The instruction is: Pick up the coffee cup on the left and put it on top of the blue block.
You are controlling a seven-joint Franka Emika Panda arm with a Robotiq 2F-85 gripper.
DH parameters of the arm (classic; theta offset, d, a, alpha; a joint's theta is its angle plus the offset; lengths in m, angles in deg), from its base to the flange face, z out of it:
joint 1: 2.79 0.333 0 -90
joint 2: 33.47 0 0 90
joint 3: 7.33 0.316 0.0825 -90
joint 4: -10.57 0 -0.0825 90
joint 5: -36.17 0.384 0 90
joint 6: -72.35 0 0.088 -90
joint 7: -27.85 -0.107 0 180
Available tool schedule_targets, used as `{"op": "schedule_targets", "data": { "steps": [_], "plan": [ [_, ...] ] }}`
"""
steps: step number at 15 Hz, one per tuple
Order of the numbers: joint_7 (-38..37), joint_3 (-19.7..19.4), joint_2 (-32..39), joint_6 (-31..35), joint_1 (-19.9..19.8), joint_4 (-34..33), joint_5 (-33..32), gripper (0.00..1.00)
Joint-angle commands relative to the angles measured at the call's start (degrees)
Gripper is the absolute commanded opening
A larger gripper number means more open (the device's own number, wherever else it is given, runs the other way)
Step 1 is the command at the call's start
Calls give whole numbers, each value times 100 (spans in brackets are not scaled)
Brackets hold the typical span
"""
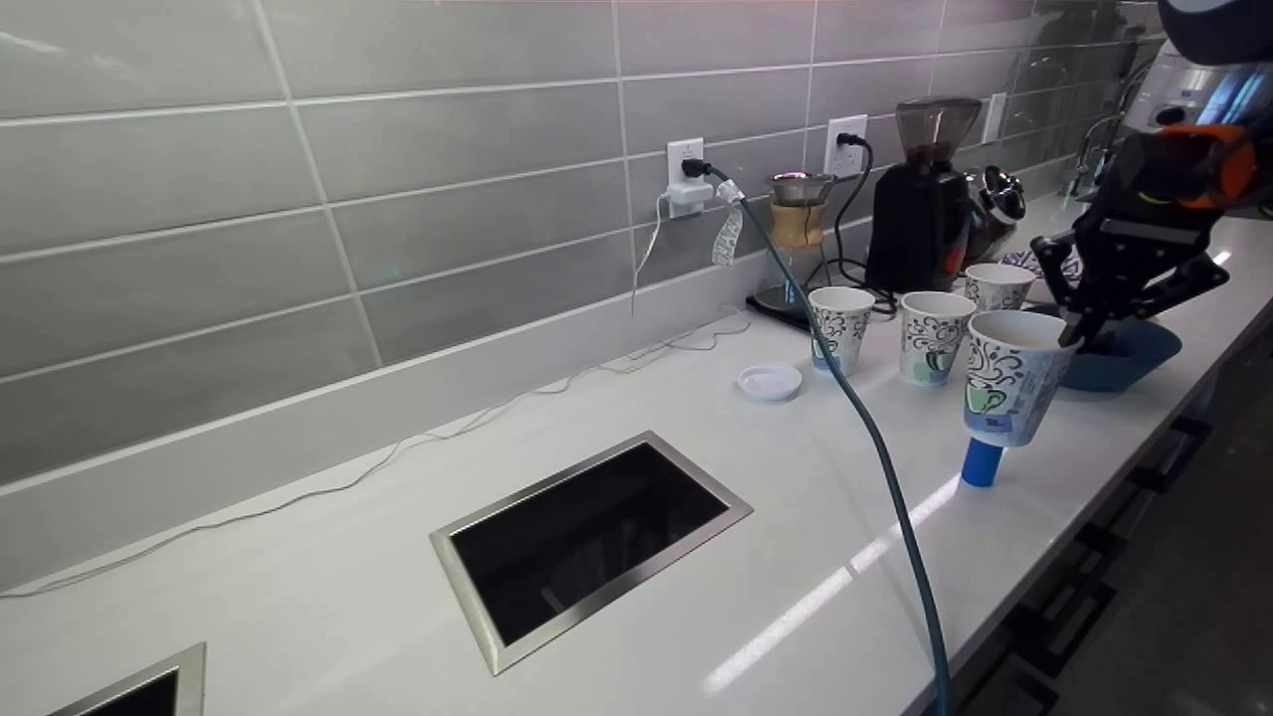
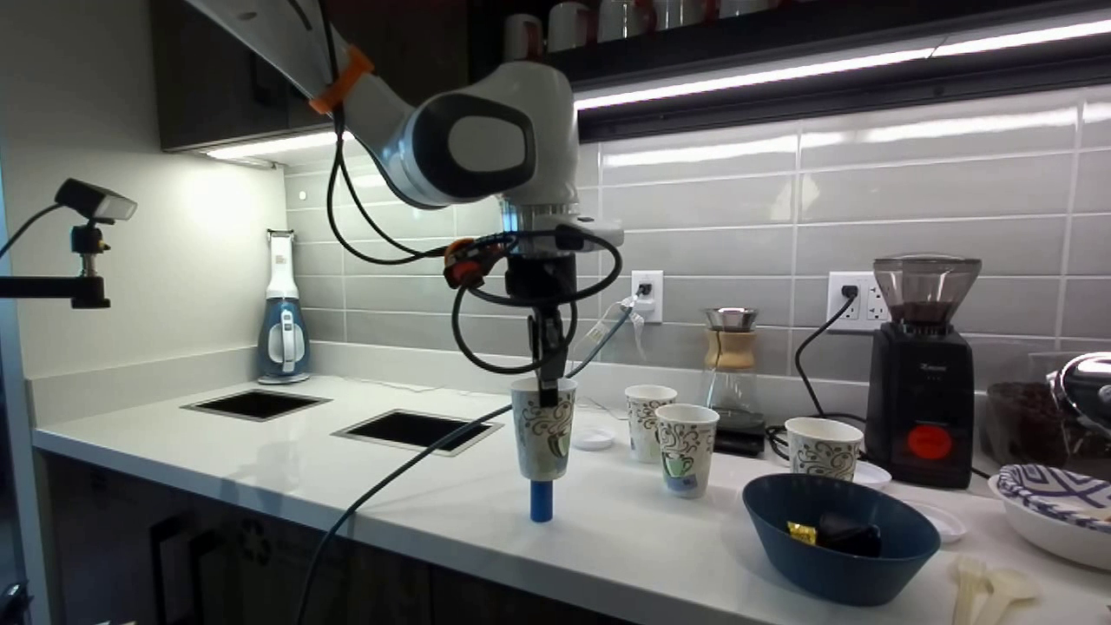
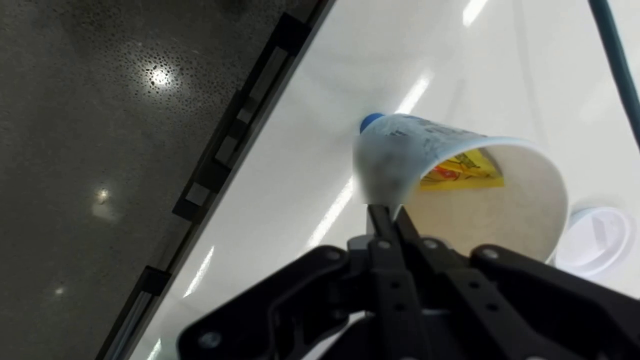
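The coffee cup [image 1: 1006, 388], white with a teal-blue pattern, stands about upright over the blue block [image 1: 981, 464]. Both also show in an exterior view, the cup [image 2: 543, 438] directly above the block [image 2: 541, 501]. The cup's base appears to meet the block's top; I cannot tell whether it bears on it. My gripper [image 2: 548, 395] is shut on the cup's rim, one finger inside and one outside. In the wrist view the fingertips [image 3: 389, 210] pinch the cup wall [image 3: 430, 135]. A yellow packet [image 3: 465, 170] lies inside the cup. Only an edge of the block [image 3: 370, 120] shows there.
Three similar cups stand nearby, one [image 2: 686, 451] closest. A dark-blue bowl [image 2: 838, 564] sits near the counter's front edge. A green cable [image 1: 895, 477] crosses beside the block. A white lid [image 1: 769, 381], glass coffee maker [image 2: 731, 373] and grinder [image 2: 922, 399] stand toward the wall.
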Motion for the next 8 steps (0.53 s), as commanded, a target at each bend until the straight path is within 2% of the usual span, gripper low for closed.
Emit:
{"op": "schedule_targets", "data": {
  "steps": [1,8],
  "plan": [
    [197,-11,51,131,18,-13,227,1],
    [189,4,107,140,19,-32,192,1]
  ]
}}
